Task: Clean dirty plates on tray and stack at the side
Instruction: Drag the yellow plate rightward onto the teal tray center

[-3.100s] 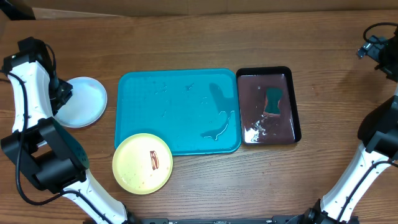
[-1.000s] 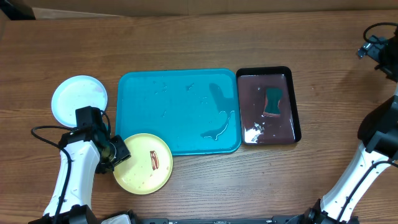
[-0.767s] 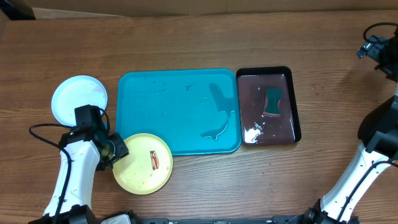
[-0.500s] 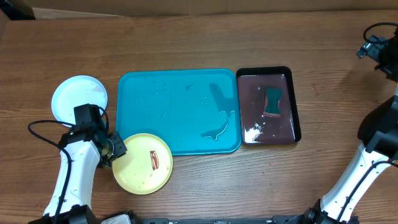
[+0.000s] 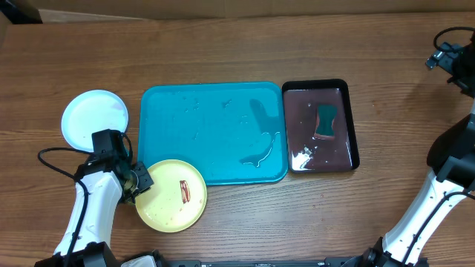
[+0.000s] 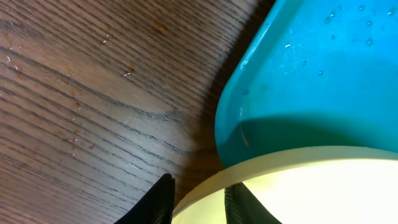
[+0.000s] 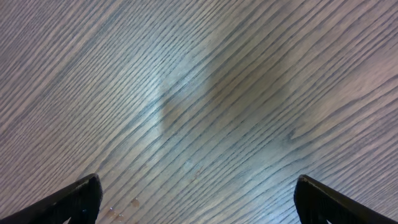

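Near the table's left edge lay the white plate [image 5: 94, 120]. Toward the front edge, the left gripper [image 5: 141, 182] had its jaws drawn narrow, around but not yet closed on the rim of the yellow-green plate [image 5: 172, 199], which overlapped the near-left corner of the turquoise tray [image 5: 215, 119]. At the far right edge, the right gripper [image 7: 199, 202] hung spread wide over bare wood, holding nothing.

tray [image 5: 211, 100]: turquoise; plate [image 5: 165, 209]: yellow-green (smear [image 5: 185, 191] brown-red); second plate [image 5: 93, 119]: white; small tray [image 5: 315, 82]: black; table [image 5: 223, 44]: brown wood-grain
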